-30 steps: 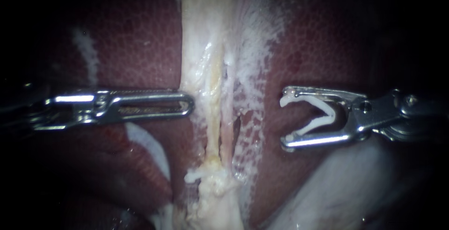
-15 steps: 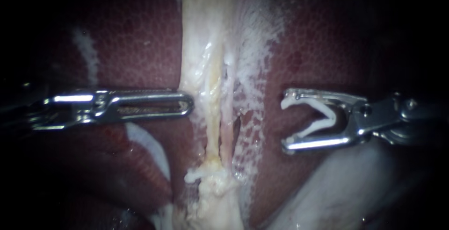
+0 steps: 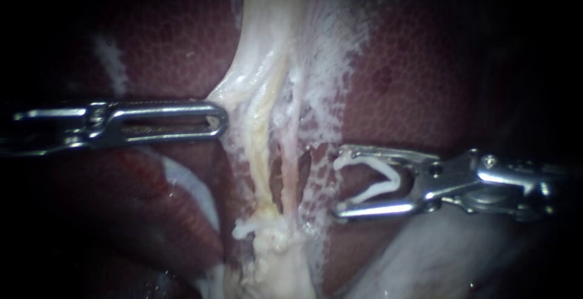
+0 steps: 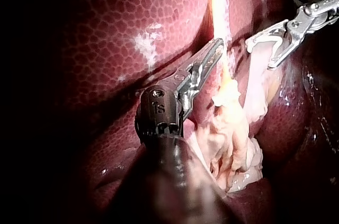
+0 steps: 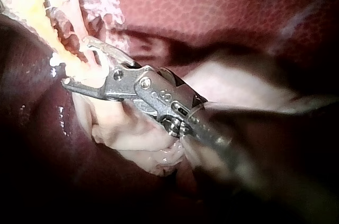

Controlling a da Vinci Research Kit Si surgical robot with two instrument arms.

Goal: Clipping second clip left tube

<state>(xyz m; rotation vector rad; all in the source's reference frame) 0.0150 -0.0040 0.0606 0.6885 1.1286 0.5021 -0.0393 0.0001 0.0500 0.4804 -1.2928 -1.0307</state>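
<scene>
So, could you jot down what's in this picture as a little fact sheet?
Left instrument: clamped on pale tissue, which stretches toward it
Right instrument: carries an open white clip
Clip position: beside the tubes, around none yet
Background: liver, dark red and mottled

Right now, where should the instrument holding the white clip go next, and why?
Probably ease the right instrument sideways toward the left tube until its open white clip straddles it. The clip sits short of both tubes, while the left instrument holds the pale tissue pulled aside, leaving the tubes exposed.
</scene>
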